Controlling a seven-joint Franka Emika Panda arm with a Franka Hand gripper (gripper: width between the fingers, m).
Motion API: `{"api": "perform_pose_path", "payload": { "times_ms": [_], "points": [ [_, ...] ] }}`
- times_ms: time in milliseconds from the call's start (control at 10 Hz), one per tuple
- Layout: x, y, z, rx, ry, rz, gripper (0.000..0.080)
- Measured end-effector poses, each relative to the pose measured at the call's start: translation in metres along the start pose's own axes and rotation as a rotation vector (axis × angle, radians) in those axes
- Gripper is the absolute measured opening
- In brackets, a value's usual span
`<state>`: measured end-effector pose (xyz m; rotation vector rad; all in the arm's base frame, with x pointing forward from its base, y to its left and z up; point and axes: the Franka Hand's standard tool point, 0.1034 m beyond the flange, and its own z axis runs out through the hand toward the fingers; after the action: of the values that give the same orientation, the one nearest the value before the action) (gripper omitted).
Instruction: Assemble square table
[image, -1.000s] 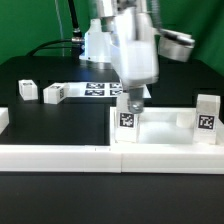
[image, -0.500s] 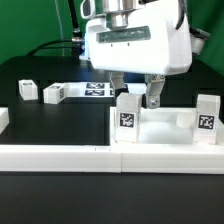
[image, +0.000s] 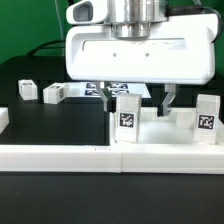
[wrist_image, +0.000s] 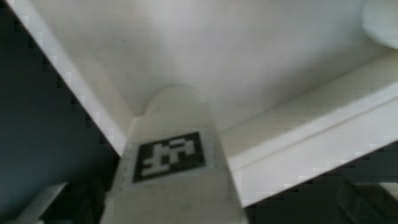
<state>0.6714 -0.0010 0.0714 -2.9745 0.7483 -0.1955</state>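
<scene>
1. Exterior view: the gripper (image: 137, 105) is seen low over the near corner of the square table top (image: 170, 138), and its broad white body fills the upper middle of the picture.
2. The two dark fingers (image: 107, 98) are held wide apart, and nothing is gripped between them.
3. A white leg (image: 127, 114) is stood upright at the corner of the table top nearest the exterior view's left, with its black-and-white tag turned to the camera. In this view its top falls between the two fingers, closer to the finger on the exterior view's left; whether that finger touches it cannot be told.
4. A second leg (image: 206, 114) is stood upright at the table top's other near corner, towards the exterior view's right, well apart from the gripper.
5. The table top is laid flat on the black table (image: 50, 120), rim upward, just behind a long white rail (image: 55, 155) that runs across the front.
6. Two small tagged leg blocks (image: 27, 90) (image: 53, 93) are left lying on the black table towards the exterior view's left, near each other and well apart from the table top.
7. The marker board (image: 90, 90) is seen flat beside the second of those blocks, partly covered by the gripper body.
8. Wrist view: the upright leg (wrist_image: 173, 150) is seen from above and very close, its tag facing the lens, with the pale floor and raised rim of the table top (wrist_image: 249, 50) behind it.
9. The corners of the wrist view are too blurred for the fingertips to be made out.
</scene>
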Motion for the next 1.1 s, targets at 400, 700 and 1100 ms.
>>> {"api": "perform_pose_path", "payload": {
  "times_ms": [400, 700, 1100],
  "points": [
    [0.0005, 0.0053, 0.0011, -0.006, -0.001, 0.165, 0.0292],
    [-0.0005, 0.0058, -0.0013, -0.024, -0.011, 0.5, 0.0293],
    [-0.0023, 0.0041, 0.0002, 0.017, -0.054, 1.24, 0.0293]
  ]
}}
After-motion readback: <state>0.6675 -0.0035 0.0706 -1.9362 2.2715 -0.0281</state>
